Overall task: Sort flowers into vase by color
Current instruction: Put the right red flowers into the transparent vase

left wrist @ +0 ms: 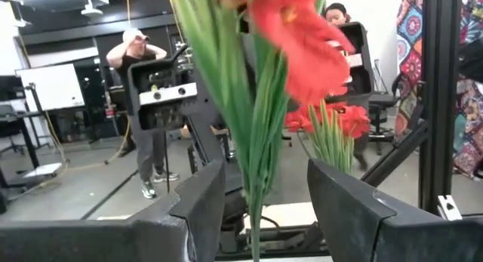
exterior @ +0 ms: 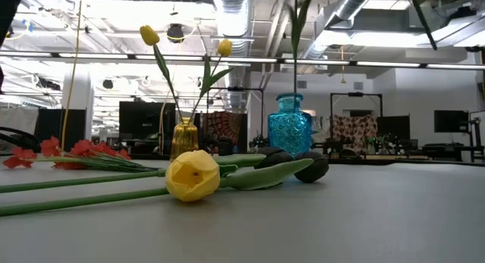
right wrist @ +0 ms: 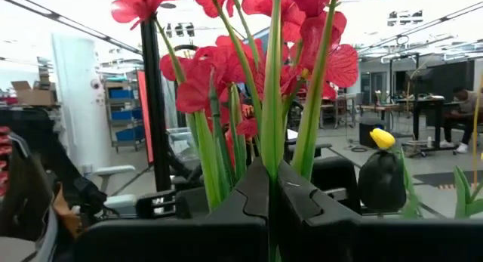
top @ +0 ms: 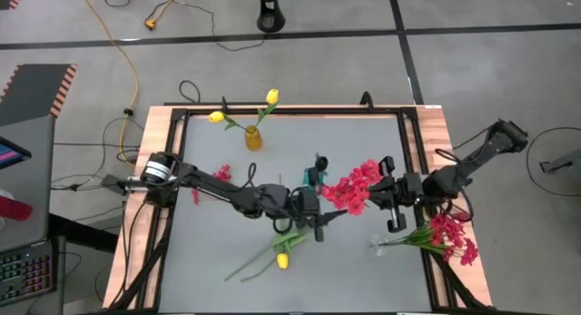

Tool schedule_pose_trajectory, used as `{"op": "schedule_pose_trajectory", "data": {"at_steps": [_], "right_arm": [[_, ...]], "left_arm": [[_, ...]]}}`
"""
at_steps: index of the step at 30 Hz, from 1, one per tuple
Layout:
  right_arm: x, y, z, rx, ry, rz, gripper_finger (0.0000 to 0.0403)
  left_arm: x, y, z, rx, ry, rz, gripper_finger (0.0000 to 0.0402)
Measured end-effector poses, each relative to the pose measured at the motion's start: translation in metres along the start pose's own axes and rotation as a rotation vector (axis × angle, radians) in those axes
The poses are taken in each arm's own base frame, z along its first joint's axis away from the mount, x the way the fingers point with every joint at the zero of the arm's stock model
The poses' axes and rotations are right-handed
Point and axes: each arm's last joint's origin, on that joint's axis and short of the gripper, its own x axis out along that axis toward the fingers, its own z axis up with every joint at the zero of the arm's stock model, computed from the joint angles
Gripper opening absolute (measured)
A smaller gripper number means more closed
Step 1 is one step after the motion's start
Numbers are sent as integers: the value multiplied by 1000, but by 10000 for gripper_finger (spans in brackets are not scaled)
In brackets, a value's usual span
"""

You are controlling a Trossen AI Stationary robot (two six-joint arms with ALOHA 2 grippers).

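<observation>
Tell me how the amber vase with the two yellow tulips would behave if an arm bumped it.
The amber vase looks small and narrow-based, while its two yellow tulips rise well above it and lean apart, so it is probably top-heavy and apt to tip. It appears to be glass, so likely fragile and prone to slide on the smooth grey table.

Overhead, table-level, two wrist cameras share table (top: 363,270).

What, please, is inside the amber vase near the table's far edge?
The amber vase holds two yellow tulips, their stems crossing at its neck. Whether it holds water or anything else cannot be seen through the tinted glass.
</observation>
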Motion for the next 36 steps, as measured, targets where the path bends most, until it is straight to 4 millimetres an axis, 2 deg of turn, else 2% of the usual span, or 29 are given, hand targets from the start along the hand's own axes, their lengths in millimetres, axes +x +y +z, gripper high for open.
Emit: {"op": "schedule_pose_trajectory", "data": {"at_steps": [20, 24, 32, 36], "right_arm": [[16, 10, -12, -58, -41, 10, 29], [17, 11, -12, -57, -43, 10, 32], [18, 7, -12, -59, -48, -8, 34], [20, 4, -12, -63, -50, -26, 35]], "left_arm": [[5, 0, 5, -6, -21, 17, 174], [5, 0, 5, -27, -21, 16, 139], [4, 0, 5, -30, -20, 16, 14], [5, 0, 5, -31, -19, 19, 10]]}}
